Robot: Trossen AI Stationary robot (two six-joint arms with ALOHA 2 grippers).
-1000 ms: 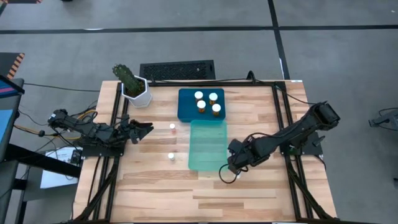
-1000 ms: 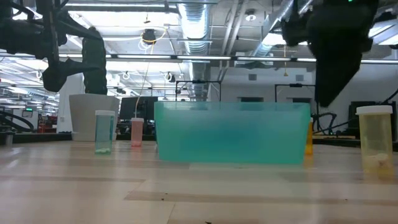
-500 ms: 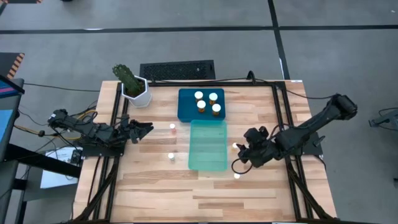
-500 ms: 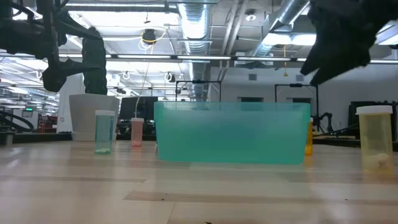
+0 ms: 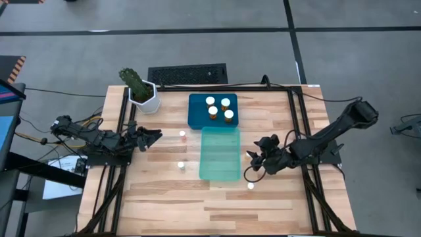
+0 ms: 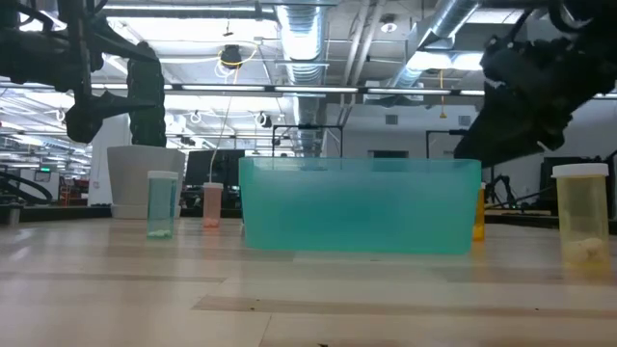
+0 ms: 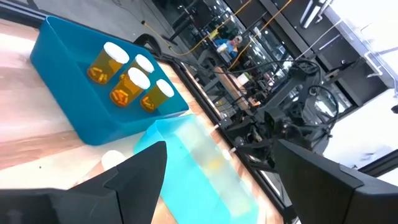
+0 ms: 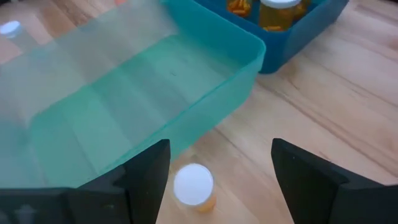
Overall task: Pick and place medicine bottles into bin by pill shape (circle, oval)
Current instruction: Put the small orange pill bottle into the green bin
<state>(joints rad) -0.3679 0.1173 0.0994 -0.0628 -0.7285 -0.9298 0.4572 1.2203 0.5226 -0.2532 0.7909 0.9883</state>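
Observation:
Four amber bottles with white caps [image 5: 219,108] stand in the blue bin [image 5: 195,120]; they also show in the left wrist view [image 7: 127,78]. The teal bin [image 5: 220,153] holds nothing that I can see. Two bottles [image 5: 182,133] [image 5: 180,164] stand on the table left of it, and one [image 5: 250,185] stands near its near right corner. My right gripper [image 5: 254,158] is open, raised above the table in the low view [image 6: 477,145]. In its wrist view [image 8: 227,186] a white-capped bottle [image 8: 194,185] stands on the table between its fingers, beside the teal bin. My left gripper [image 5: 156,135] waits open at the table's left.
A white pot with a cactus [image 5: 143,97] stands at the far left corner, and a black keyboard [image 5: 187,74] lies beyond the far edge. Black frame rails [image 5: 297,131] run along both table sides. Bare wood lies along the near edge.
My right gripper has gone from the teal bin's near right corner, by the near bottle, toward the far edge and a little right, rising and tipping. It now stands over another bottle beside the bin's right wall. The near bottle has stayed standing.

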